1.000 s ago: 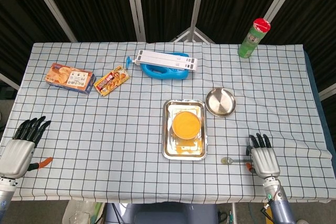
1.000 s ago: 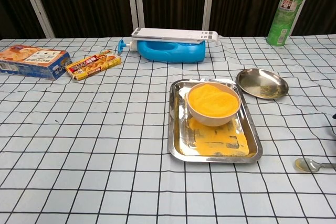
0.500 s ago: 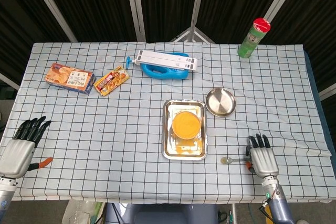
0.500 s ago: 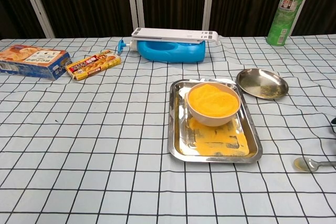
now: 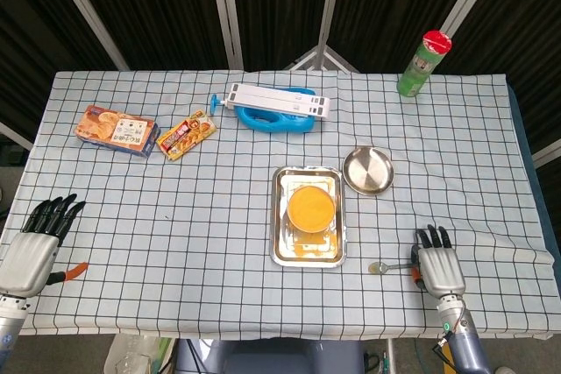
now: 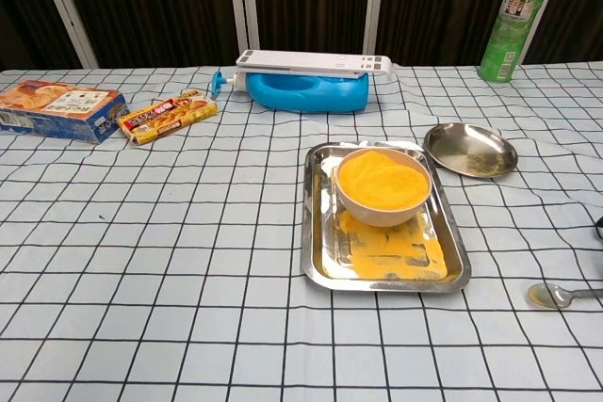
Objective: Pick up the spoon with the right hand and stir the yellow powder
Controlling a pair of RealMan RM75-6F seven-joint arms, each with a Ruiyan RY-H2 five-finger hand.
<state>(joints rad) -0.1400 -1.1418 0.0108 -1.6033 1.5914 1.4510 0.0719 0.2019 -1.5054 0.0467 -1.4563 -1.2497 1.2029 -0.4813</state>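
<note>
A metal spoon lies on the checked cloth near the table's front right, its bowl pointing left; it also shows in the chest view as the spoon. My right hand lies flat just right of it, over the end of the handle, with fingers stretched forward and nothing gripped. A white bowl of yellow powder stands in a steel tray, left of the spoon. The bowl is heaped full. My left hand hovers open over the front left edge, holding nothing.
A small steel plate sits right of the tray. At the back are a green can and a blue and white device. Two snack packs lie at the back left. Spilled powder lies in the tray.
My right hand has slipped slightly back toward the table's near edge. The spoon, the bowl and the left hand have stayed where they were.
</note>
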